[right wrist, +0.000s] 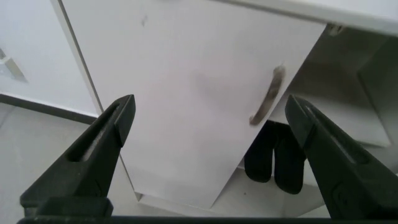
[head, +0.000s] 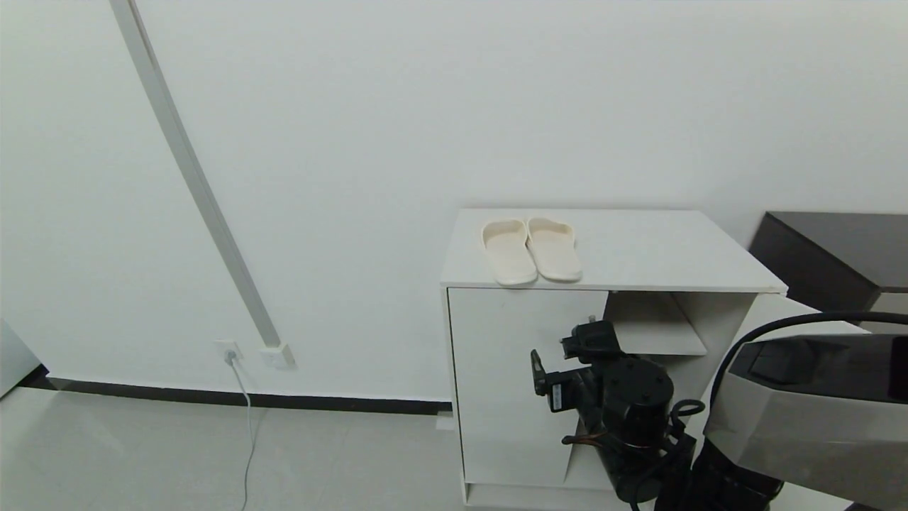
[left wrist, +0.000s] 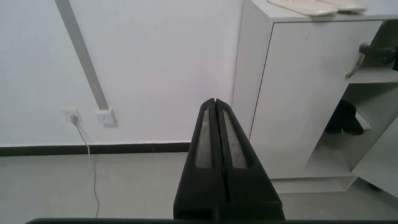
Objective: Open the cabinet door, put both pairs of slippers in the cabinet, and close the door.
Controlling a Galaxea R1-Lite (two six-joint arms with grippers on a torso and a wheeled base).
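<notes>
Right gripper [right wrist: 209, 106]: jaws spread wide, holding nothing. Its two fingers [right wrist: 99, 143] stand apart from the cabinet front and touch nothing.

Directly ahead of the gripper is the closed door [right wrist: 174, 93] on the cabinet's left half. The door handle [right wrist: 267, 96], a curved bar at the door's inner edge, lies ahead and towards one finger, not centred between the two. Judgement: the wide opening and square approach suit taking a handle, but the gripper would need to shift sideways first.

Beyond the handle and lower, the other half of the cabinet stands open. The dark slippers [right wrist: 277, 165] are inside on the bottom shelf, upright against the back. Judgement: that pair is already stowed. A white panel [left wrist: 380, 163] at the far side appears to be the swung-out door, kept open for the second load.

Above the gripper, on the cabinet top [head: 638, 248], the cream slippers [head: 530, 250] lie side by side, touching, their toes overhanging the front edge. Judgement: the overhang leaves an edge to pinch; this pair is not yet stowed.

Left gripper [left wrist: 215, 112]: jaws pressed together, empty, held well back from the cabinet and to its left. Judgement: parked clear of the right arm's work.
</notes>
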